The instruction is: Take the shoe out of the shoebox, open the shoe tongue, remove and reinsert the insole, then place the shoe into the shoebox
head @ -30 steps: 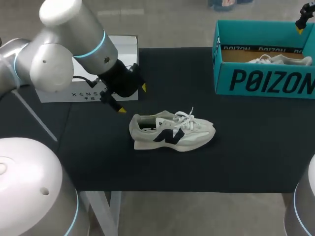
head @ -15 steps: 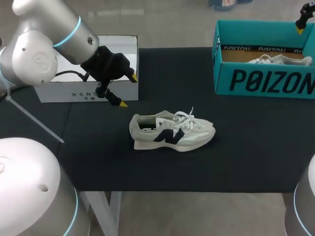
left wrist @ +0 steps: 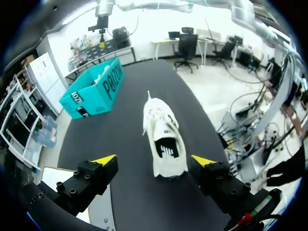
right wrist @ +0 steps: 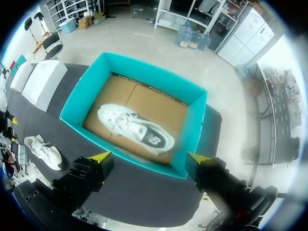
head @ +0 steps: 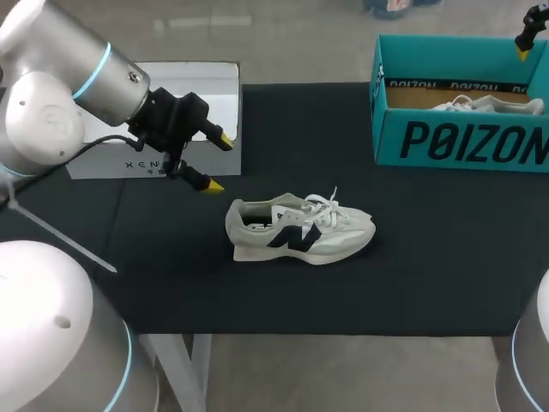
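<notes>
A pale grey shoe point(head: 300, 229) with a dark logo lies on its sole in the middle of the black table, heel toward my left arm. My left gripper point(head: 219, 162) hangs open a short way off its heel, holding nothing. In the left wrist view the shoe point(left wrist: 163, 139) lies ahead of that gripper point(left wrist: 154, 160), in line with the gap between its fingers. The teal shoebox point(head: 463, 142) stands at the far right with a second shoe point(head: 489, 105) inside. My right gripper point(right wrist: 148, 157) stays open high above the shoebox point(right wrist: 192, 130) and that second shoe point(right wrist: 134, 127).
A white box point(head: 202, 86) sits at the table's far left, just behind my left gripper. The black cloth runs to the table's front edge close below the shoe. My right gripper point(head: 525, 45) shows only at the top right corner of the head view.
My left arm has drawn back to the left, and its gripper has moved slightly away from the shoe and turned. The shoe, shoebox and right arm have not moved.
</notes>
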`<state>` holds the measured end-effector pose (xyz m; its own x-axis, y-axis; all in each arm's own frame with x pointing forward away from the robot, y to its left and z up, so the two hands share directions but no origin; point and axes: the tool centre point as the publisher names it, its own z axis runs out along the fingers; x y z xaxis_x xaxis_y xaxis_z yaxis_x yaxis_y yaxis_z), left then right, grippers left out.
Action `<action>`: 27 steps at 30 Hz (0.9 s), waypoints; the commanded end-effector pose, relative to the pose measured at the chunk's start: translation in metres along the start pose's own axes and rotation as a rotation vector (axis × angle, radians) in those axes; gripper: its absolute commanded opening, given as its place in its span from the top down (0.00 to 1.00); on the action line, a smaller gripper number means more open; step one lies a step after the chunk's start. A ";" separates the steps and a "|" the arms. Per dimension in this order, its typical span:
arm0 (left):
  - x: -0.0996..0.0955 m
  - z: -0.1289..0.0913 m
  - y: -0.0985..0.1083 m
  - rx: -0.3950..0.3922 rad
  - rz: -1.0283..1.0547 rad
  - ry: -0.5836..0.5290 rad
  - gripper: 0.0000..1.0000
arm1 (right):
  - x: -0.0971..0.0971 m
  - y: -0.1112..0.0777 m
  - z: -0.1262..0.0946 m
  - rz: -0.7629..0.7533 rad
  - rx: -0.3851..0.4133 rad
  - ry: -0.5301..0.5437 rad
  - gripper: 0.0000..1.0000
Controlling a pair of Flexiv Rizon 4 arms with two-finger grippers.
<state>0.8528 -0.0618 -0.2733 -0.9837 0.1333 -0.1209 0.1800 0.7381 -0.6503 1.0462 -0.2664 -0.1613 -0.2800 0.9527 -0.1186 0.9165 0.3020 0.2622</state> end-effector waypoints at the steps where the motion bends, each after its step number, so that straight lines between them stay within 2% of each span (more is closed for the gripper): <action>1: -0.004 0.004 0.020 0.067 -0.017 0.034 0.00 | 0.000 0.000 0.000 0.001 0.000 -0.001 0.00; 10: 0.012 0.013 0.048 0.105 -0.090 -0.007 0.00 | 0.000 0.000 0.000 0.001 0.000 -0.001 0.00; 20: 0.037 0.027 0.062 0.155 -0.198 -0.123 0.00 | 0.000 0.000 0.000 0.001 0.000 -0.001 0.00; 27: 0.043 0.042 0.077 0.213 -0.283 -0.093 0.00 | 0.000 0.000 0.000 0.001 0.000 -0.001 0.00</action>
<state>0.8260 -0.0263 -0.3485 -0.9930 -0.1168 0.0180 -0.0856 0.6059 -0.7909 1.0462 -0.2664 -0.1613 -0.2800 0.9527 -0.1186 0.9165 0.3020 0.2622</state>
